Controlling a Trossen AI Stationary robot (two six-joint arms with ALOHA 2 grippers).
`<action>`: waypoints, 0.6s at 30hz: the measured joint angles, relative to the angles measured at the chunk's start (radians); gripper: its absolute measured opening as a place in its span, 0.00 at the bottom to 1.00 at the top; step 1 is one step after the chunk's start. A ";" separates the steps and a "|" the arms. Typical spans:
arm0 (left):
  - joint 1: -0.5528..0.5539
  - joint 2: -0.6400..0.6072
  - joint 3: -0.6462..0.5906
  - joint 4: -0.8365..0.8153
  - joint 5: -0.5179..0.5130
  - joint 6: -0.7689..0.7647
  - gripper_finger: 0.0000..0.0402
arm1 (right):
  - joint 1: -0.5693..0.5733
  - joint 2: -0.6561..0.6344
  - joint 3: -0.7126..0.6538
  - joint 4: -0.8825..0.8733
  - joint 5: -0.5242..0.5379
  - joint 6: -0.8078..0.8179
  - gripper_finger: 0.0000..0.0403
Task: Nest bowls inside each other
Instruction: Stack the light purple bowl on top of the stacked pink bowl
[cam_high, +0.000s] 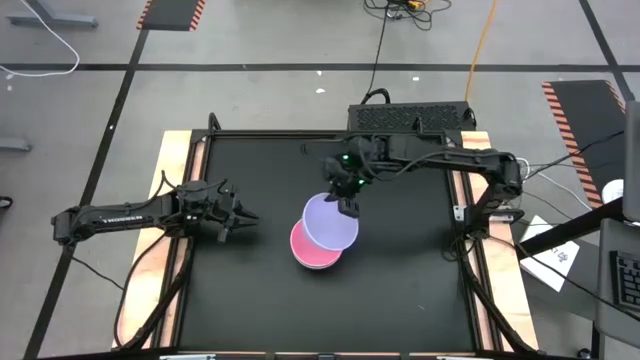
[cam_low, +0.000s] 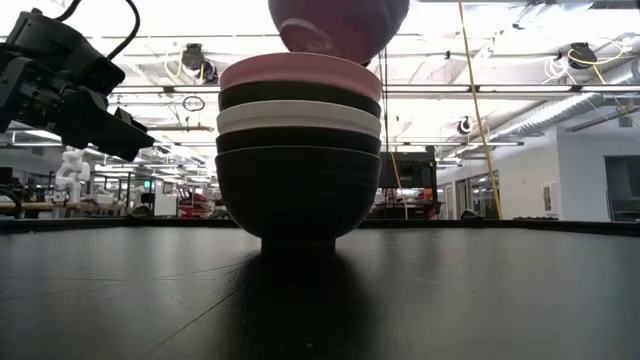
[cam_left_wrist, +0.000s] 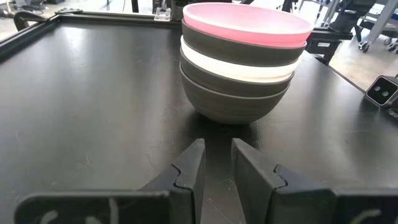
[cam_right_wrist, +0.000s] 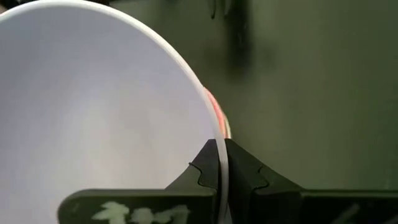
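A stack of nested bowls (cam_low: 298, 150) stands on its black bottom bowl at the middle of the table: two black, a white, a black, and a pink bowl (cam_left_wrist: 249, 22) on top. The lavender bowl (cam_high: 330, 222) hangs just above the stack, set off toward the far right, and partly covers the pink bowl (cam_high: 312, 255). My right gripper (cam_high: 346, 207) is shut on it. My left gripper (cam_high: 250, 217) waits low at the table's left, pointing at the stack (cam_left_wrist: 239, 68), its fingers (cam_left_wrist: 216, 165) a little apart with nothing between them. My right gripper pinches the lavender bowl's rim (cam_right_wrist: 219, 134), one finger inside the bowl and one outside. The fingers slant down from the table's far right side. The bowl (cam_low: 340, 25) is lifted off the table, mouth up and slightly tilted, over the pink bowl.
The black mat (cam_high: 400, 280) has a raised frame (cam_high: 180, 200) around it. A dark box (cam_high: 410, 115) with cables sits beyond the far edge. Bare mat lies on all sides of the stack.
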 joint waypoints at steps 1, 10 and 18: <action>0.000 0.000 0.000 0.000 0.000 -0.002 0.20 | 0.004 0.017 0.017 -0.010 -0.001 -0.003 0.00; 0.000 0.000 0.000 0.000 0.002 -0.005 0.20 | 0.022 0.147 0.161 -0.116 0.003 -0.027 0.00; 0.000 0.000 0.000 0.000 0.008 -0.007 0.20 | 0.029 0.202 0.210 -0.165 0.003 -0.036 0.00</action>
